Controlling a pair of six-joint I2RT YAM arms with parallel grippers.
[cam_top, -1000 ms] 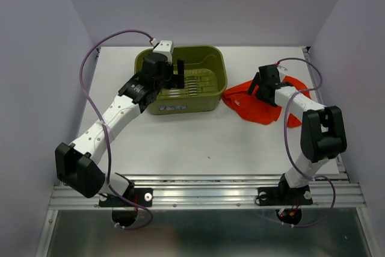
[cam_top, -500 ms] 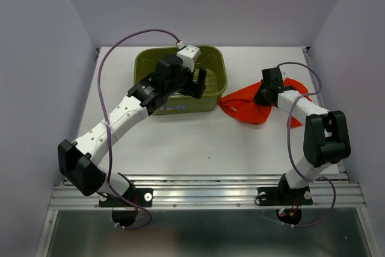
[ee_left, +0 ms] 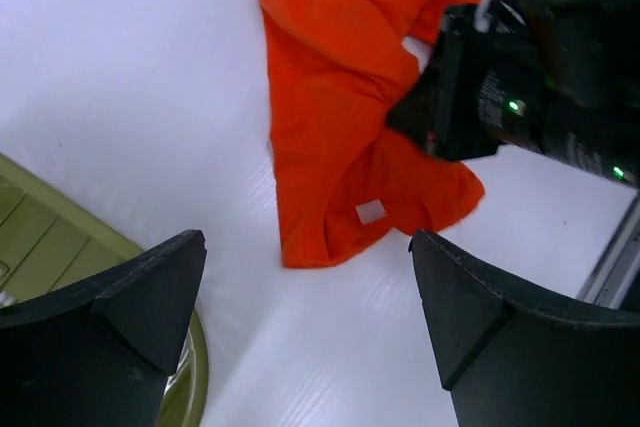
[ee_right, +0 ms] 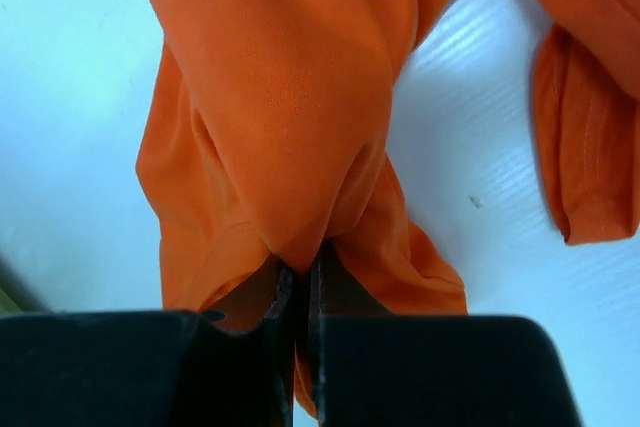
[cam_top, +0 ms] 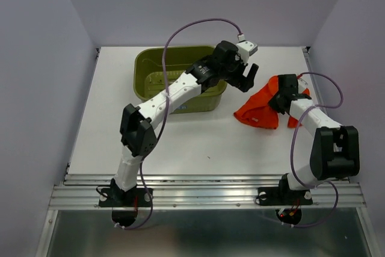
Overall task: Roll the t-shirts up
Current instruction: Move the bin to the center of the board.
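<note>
Olive-green slotted basket [cam_top: 139, 67]: sat left of centre at the far side of the surface [cam_top: 198, 142], with the left arm reaching across over it.
Left end effector [cam_top: 245, 78]: fingers spread wide, holding nothing, raised past the basket's right end.
Bearing to the cloth: the orange-red t-shirt [cam_top: 258, 112] lay to the right of this end effector and nearer the arm bases. In the left wrist view it appeared ahead, between the spread fingers.
Open room: the bare surface in front of the basket and t-shirt, toward the near edge, looked the best place to spread the cloth flat.
T-shirt: bunched on the right half of the surface, apart from the basket. Its long axis ran diagonally from a near-left corner up to the far right.
Right end effector [ee_right: 300, 292]: jaws pressed together, pinching a fold of the t-shirt near the upper right, so the cloth draped down from the grip.
Nearer arm: the right, which already had hold. The left was close enough to take the free near-left end.
Right edge: the surface's right edge ran close by the t-shirt, leaving little room that way.
</note>
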